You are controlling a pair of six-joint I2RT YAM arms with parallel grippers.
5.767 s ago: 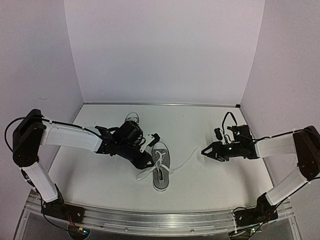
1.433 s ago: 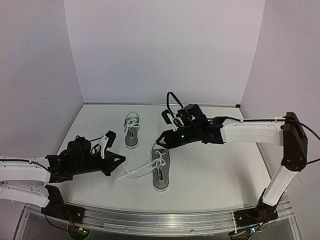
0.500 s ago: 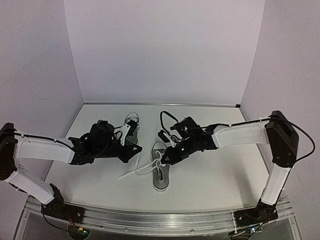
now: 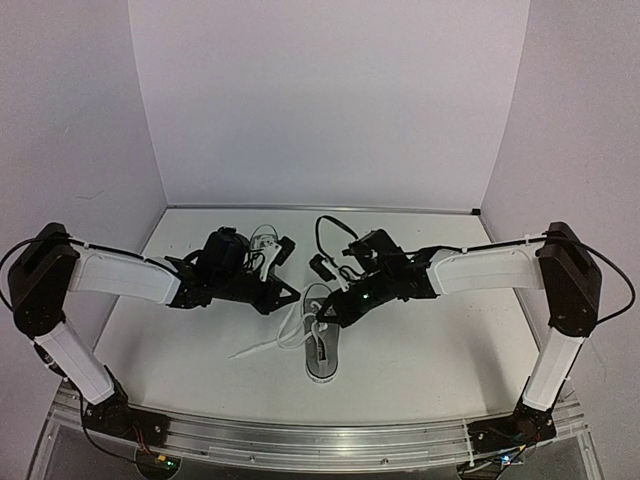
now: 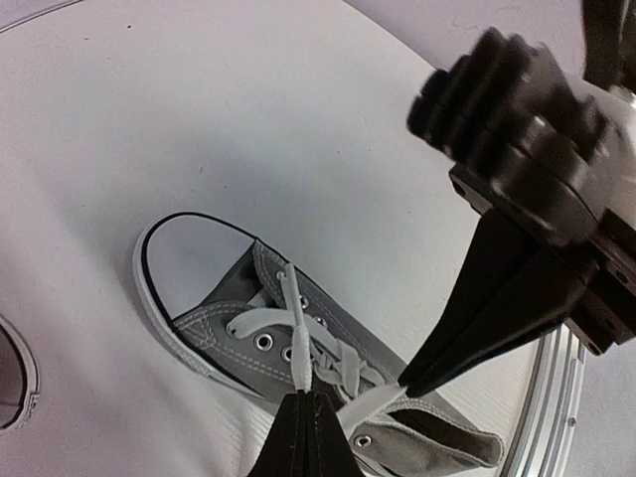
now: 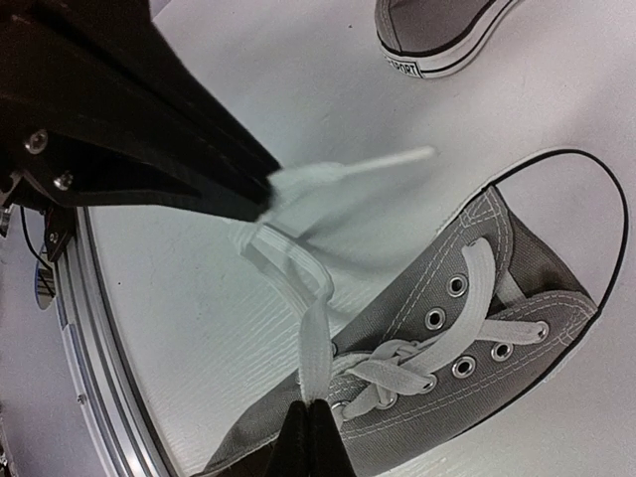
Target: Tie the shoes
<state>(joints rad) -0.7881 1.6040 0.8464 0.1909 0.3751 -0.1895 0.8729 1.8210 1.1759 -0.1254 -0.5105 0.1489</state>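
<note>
An aluminium rail (image 4: 320,440) runs along the near edge of the white worktop (image 4: 440,350), with an arm base at each end. Just beyond it, about midway across, the nearer sneaker (image 4: 321,360) sits upright on its white sole. It is grey canvas, with the heel opening towards the rail and the toe cap pointing away. Its white lace (image 4: 265,345) is undone, and one strand trails off to the left across the worktop.

Both hands meet over the laced part of this sneaker. The right hand (image 4: 322,312) reaches in from the right. Its wrist view shows the fingers pressed together on a flat stretch of lace just above the top eyelets. The left hand (image 4: 290,291) comes in from the left, also narrowed to a pinch on the lace, with the lace tip poking out past its fingertips. A slack loop of lace hangs between the two grips. The hands are near each other but apart.

Further back, the farther sneaker (image 4: 264,238) lies behind the left arm, which hides most of it. Pale lilac walls (image 4: 330,100) close off the back and sides.
</note>
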